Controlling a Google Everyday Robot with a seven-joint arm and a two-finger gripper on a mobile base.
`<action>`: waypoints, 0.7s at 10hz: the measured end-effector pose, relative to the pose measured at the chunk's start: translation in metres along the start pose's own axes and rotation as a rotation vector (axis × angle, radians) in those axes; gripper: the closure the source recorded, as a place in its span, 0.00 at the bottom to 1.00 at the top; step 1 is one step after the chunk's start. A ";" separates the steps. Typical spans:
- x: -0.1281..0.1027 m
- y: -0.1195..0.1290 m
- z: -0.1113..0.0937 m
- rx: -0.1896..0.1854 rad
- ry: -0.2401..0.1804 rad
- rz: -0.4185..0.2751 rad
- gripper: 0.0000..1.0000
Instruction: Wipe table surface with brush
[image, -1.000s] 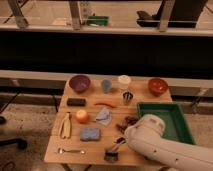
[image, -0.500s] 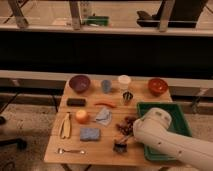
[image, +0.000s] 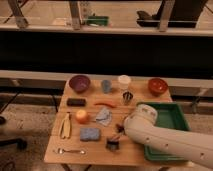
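- The gripper (image: 120, 131) is seen at the tip of the white arm (image: 155, 137), low over the bench (image: 100, 154); whether it is open or closed cannot be told.
- Farther out, one blue sponge (image: 90, 134), one green tray (image: 172, 111) and two bowls, a purple bowl (image: 80, 83) and a red bowl (image: 157, 86), are counted.

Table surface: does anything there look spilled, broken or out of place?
Nothing stands out. On the light-brown wooden table surface only a blue-grey cloth lies crumpled; the gripper is near the front.
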 end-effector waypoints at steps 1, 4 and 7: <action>-0.018 0.001 0.003 -0.007 -0.021 -0.028 1.00; -0.034 0.023 -0.005 -0.032 -0.049 -0.078 1.00; -0.015 0.047 -0.019 -0.054 -0.045 -0.059 1.00</action>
